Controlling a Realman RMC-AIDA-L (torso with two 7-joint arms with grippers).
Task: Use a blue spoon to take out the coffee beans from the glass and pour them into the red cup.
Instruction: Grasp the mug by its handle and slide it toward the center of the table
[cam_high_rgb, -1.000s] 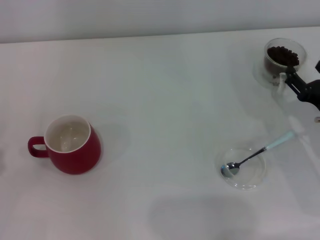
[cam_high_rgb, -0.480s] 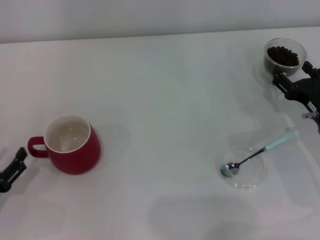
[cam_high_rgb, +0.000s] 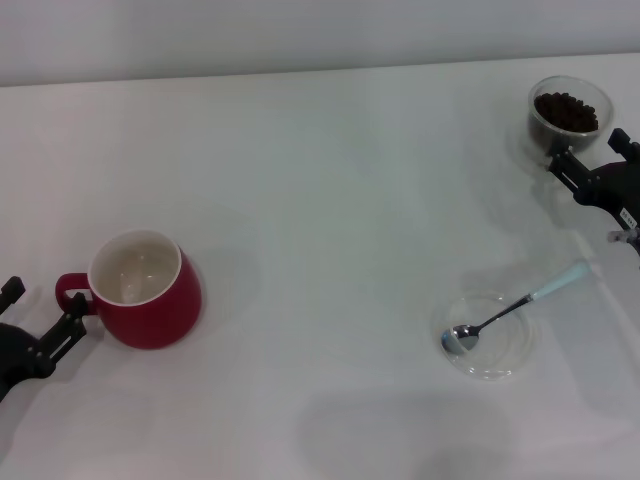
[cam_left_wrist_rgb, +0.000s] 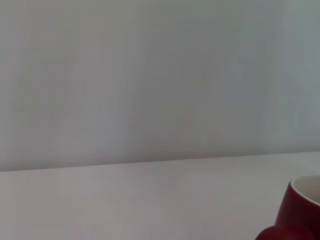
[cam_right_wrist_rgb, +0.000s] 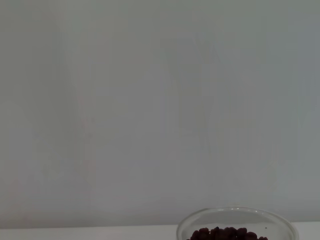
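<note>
The red cup (cam_high_rgb: 145, 291) stands at the left of the white table, white inside showing and loop handle turned toward the left edge. My left gripper (cam_high_rgb: 42, 308) is open just beside that handle, holding nothing. The glass (cam_high_rgb: 570, 112) with coffee beans (cam_high_rgb: 567, 108) stands at the far right. My right gripper (cam_high_rgb: 592, 152) is open close in front of it, empty. The blue spoon (cam_high_rgb: 510, 308) lies with its silver bowl in a shallow clear dish (cam_high_rgb: 500, 362) and its pale handle over the rim. The left wrist view shows the red cup (cam_left_wrist_rgb: 301, 210); the right wrist view shows the glass (cam_right_wrist_rgb: 280, 231) and coffee beans (cam_right_wrist_rgb: 225, 234).
A pale wall runs along the table's back edge (cam_high_rgb: 320, 68). Bare white tabletop (cam_high_rgb: 330, 250) stretches between the cup and the dish. The right arm reaches in from the right edge of the head view.
My left gripper has come into view from the lower left and moved up beside the cup's handle. My right gripper has shifted slightly left, staying in front of the glass.
</note>
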